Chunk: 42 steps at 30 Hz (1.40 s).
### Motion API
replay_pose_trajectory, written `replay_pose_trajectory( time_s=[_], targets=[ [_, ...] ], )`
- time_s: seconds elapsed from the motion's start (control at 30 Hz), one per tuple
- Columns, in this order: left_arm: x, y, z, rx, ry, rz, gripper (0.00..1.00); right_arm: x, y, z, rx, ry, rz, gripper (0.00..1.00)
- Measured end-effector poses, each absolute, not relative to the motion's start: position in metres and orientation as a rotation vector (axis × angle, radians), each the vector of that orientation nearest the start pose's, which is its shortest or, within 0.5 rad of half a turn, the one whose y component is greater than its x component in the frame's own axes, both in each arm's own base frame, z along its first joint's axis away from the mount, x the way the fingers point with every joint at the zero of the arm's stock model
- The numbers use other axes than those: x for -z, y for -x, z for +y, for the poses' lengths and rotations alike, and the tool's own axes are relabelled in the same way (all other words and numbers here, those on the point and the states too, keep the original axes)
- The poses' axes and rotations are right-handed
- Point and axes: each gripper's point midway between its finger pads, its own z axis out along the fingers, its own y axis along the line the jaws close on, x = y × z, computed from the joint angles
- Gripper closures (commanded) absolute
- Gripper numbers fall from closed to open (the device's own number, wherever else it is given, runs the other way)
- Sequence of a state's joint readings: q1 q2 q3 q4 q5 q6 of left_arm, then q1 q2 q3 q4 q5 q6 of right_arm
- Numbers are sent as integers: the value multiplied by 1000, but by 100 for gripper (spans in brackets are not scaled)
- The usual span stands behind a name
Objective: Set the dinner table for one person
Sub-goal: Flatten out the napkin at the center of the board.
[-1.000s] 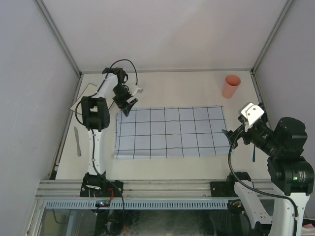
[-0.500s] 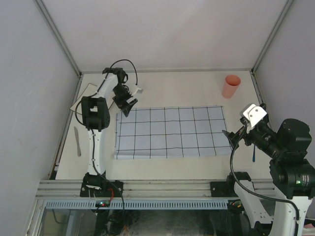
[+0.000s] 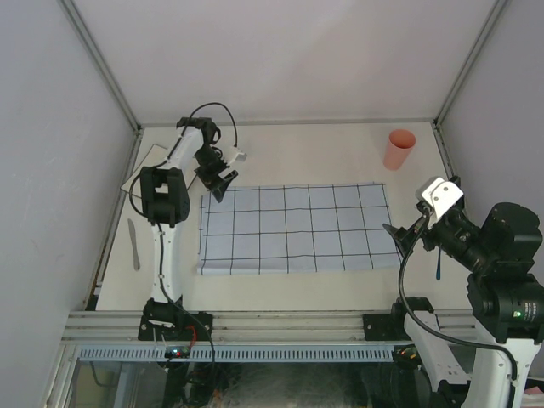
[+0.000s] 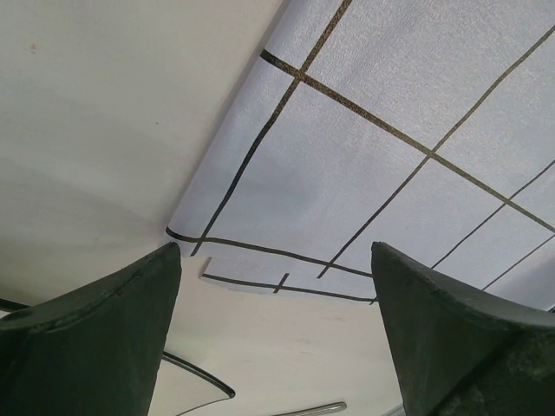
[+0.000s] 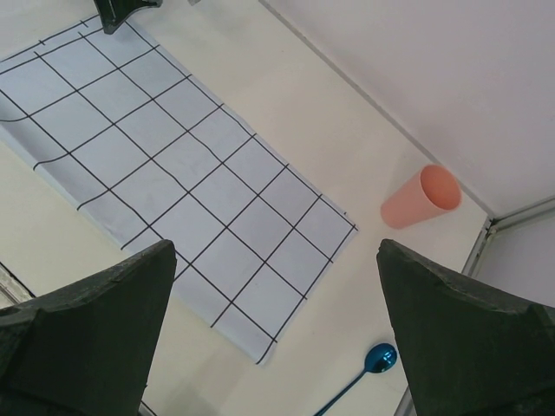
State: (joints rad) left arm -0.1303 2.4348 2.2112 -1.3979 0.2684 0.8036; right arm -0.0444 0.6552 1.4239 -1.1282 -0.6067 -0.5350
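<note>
The off-white dinner table carries a light-blue cloth with a dark grid at its middle. My left gripper is open and empty, low over the cloth's far-left corner, which is slightly folded under. My right gripper is open and empty, raised above the cloth's right edge. A pink cup stands at the back right and also shows in the right wrist view. A blue spoon lies by the right edge and shows in the right wrist view too.
A white plate lies at the back left, behind the left arm; its dark rim shows below the left fingers. A pale knife-like utensil lies along the left edge. Grey rails and pale walls bound the table.
My right gripper has barely moved. The left arm and the objects have not moved.
</note>
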Motion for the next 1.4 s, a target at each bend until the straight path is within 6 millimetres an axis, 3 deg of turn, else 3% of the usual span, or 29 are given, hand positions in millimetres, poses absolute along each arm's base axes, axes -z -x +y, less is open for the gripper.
replay_pose_trajectory(
  time_s=[0.2, 0.4, 0.67, 1.1, 1.4],
  targets=[
    [-39, -423, -72, 436, -1295, 2790, 7, -380, -149, 78, -196, 832, 1658, 0],
    [-32, -419, -68, 505, -1063, 2864, 8, -378, -147, 80, -210, 838, 1663, 0],
    [-32, -420, -57, 457, -833, 2880, 6, -377, -145, 82, -225, 841, 1666, 0],
    [-46, -437, -68, 498, -748, 2817, 8, -376, -144, 82, -233, 843, 1667, 0],
    [-35, -430, -73, 558, -730, 2854, 10, -375, -144, 82, -232, 840, 1673, 0]
  ],
)
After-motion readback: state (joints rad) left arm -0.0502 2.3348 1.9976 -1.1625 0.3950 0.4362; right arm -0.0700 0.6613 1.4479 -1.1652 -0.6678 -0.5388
